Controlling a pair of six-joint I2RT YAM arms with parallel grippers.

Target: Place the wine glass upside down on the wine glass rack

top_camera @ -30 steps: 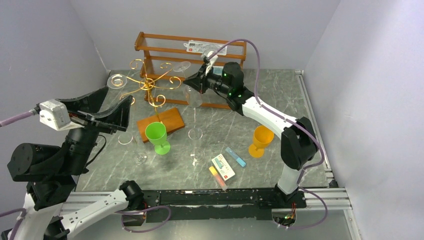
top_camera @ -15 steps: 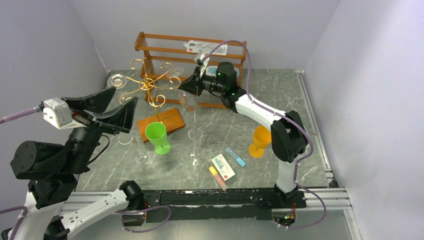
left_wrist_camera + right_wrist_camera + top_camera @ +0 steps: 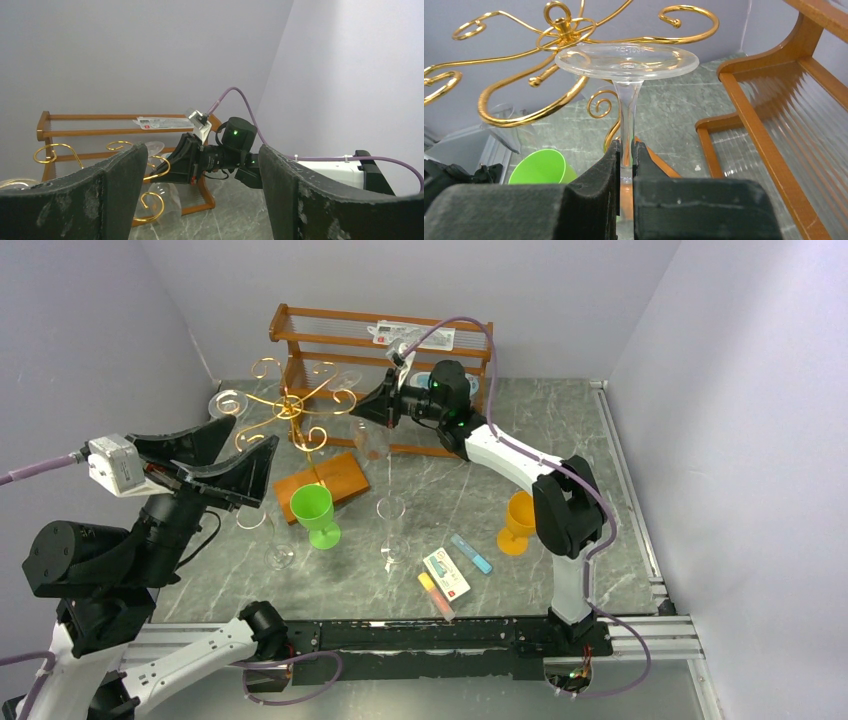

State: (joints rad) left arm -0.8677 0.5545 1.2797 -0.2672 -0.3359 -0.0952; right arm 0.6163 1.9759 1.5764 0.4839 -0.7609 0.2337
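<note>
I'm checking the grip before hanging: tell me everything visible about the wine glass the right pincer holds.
The wine glass is clear glass, held upside down: flat round foot on top, level, thin stem below, bowl hanging underneath. The right pincer is shut on the stem. The foot sits close to the curled gold arms of the wine glass rack; contact there cannot be told.

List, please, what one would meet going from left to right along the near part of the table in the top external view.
Clear stemmed glass → green cup → tall clear flute → white card → orange goblet. The small yellow and blue pieces beside the card overlap it, so they are left out.
</note>
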